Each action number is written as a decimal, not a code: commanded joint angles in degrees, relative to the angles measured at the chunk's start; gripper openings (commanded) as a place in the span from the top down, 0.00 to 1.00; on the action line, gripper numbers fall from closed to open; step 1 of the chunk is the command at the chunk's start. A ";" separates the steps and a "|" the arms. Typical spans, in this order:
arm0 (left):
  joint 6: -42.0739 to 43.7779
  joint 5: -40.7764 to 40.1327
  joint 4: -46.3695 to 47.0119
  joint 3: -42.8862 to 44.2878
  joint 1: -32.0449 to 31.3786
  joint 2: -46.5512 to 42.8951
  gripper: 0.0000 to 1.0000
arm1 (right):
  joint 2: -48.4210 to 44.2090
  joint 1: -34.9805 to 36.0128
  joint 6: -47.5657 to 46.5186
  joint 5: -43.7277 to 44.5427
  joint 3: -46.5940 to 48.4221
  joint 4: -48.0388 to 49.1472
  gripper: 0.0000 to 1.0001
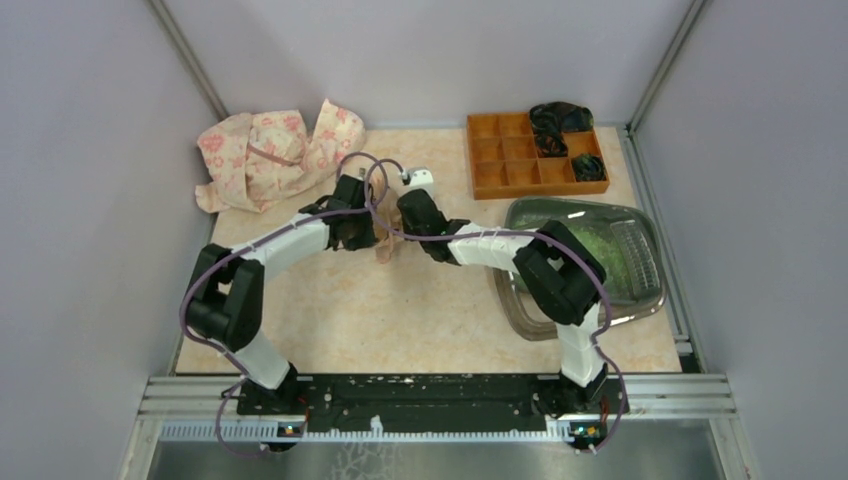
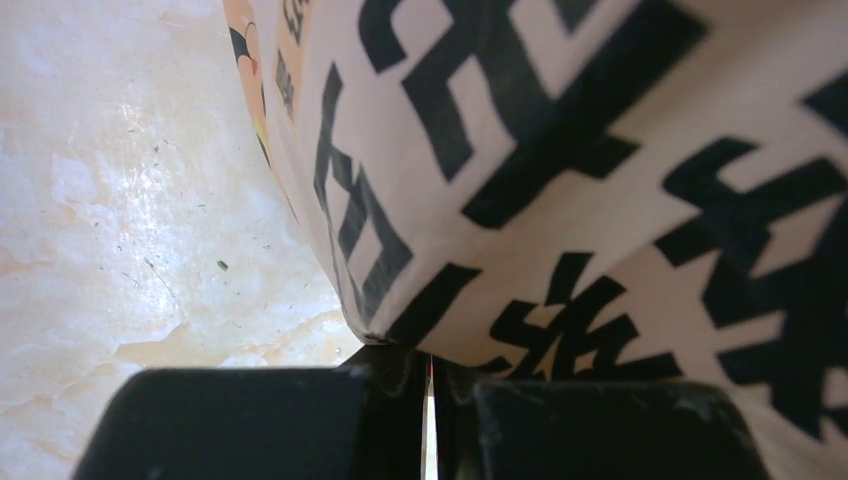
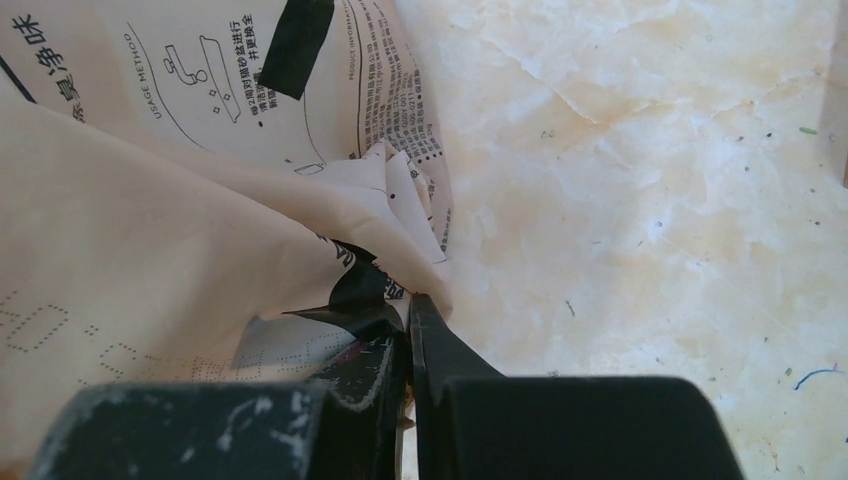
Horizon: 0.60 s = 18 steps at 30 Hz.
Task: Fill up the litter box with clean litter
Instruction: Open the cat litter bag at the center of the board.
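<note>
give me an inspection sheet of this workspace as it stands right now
surface: beige marbled tabletop, a few stray specks showing in the wrist views
job's things: litter box at the right, clean litter inside it; a grey slotted scoop seems to lie in it
clutter: pink printed bag far left; orange organiser far right, black items in some compartments
grippers: left gripper and right gripper both shut on a cream printed pouch mid-table
cables: purple cables run along both arms, looping near the wrists
surroundings: pale walls, metal rail at the near edge
</note>
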 commanded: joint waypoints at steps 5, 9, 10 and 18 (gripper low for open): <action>0.66 0.22 -6.74 3.74 0.50 -3.52 0.81 | -8.57 -1.21 -1.99 -3.11 -1.85 0.11 0.85; 1.47 0.98 -8.06 5.48 0.51 -5.53 0.72 | -14.65 -1.26 -4.81 -3.76 -0.70 -4.10 0.74; 1.47 1.23 -8.48 5.95 0.55 -5.67 0.71 | -16.00 -1.32 -5.36 -4.18 -0.38 -5.25 0.72; 1.79 2.87 -10.28 8.00 0.53 -6.30 0.66 | -25.90 -1.69 -8.39 -7.59 3.01 -18.59 0.59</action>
